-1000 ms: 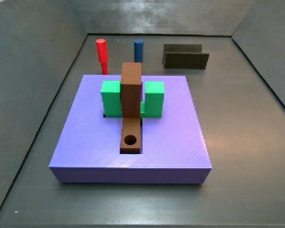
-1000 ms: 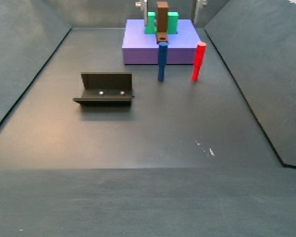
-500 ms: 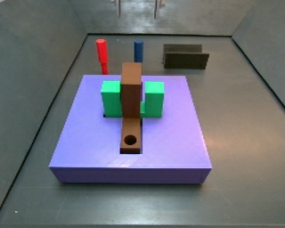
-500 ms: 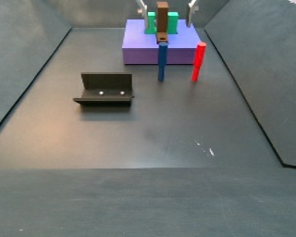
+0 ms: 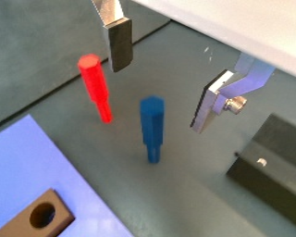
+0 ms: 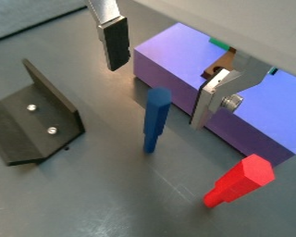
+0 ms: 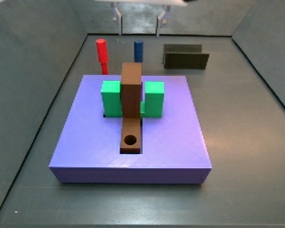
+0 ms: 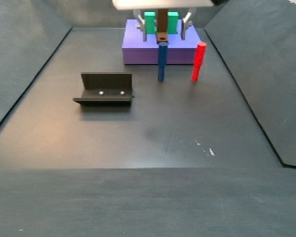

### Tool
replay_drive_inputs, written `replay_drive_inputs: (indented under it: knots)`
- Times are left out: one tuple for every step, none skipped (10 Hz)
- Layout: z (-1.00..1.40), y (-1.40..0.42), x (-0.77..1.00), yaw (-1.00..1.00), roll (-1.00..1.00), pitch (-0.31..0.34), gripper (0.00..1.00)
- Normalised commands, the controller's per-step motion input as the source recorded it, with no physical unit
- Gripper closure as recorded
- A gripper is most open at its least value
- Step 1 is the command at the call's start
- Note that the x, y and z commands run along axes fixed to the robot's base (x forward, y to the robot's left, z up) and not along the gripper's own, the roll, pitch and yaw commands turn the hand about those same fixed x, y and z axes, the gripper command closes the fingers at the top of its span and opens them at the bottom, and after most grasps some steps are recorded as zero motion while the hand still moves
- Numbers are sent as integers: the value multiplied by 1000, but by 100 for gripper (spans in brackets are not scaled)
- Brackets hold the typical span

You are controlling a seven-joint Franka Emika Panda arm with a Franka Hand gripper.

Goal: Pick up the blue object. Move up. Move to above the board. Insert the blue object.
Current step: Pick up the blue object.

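While spread, gripper (image 5: 163, 79) above blue object (image 5: 152, 128), faceted upright peg.

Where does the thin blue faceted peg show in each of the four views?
Wrist view: thin blue faceted peg upright below the open gripper, beside the red peg.
Wrist view: peg between the fixture and lavender slab.
Side view: peg behind the slab.
Side view: peg before the slab.
Shared landmark: the red peg.

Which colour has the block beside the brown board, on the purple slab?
Green; the block shows best in a side view, beside the board.
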Motion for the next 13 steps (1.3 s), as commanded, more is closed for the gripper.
replay_drive_inputs:
  knots:
    - [-411, -57, 91, 0, 0, 0, 0]
    - [-371, 0, 0, 0, 61, 0, 0]
    - [-240, 0, 0, 0, 149, 17, 0]
    - [-163, 0, 0, 0, 181, 19, 0]
    - [-160, 0, -89, 0, 174, 10, 0]
    - [-123, -43, 0, 0, 153, 11, 0]
    - [-200, -43, 0, 0, 156, 4, 0]
    - [-260, -11, 0, -14, 124, 14, 0]
    - [-283, -31, 0, -6, 99, 9, 0]
    - [-277, -40, 0, -11, 97, 3, 0]
    - [-117, 0, 0, 0, 51, 0, 0]
    - [0, 0, 0, 0, 0, 0, 0]
    - [0, 0, 0, 0, 0, 0, 100]
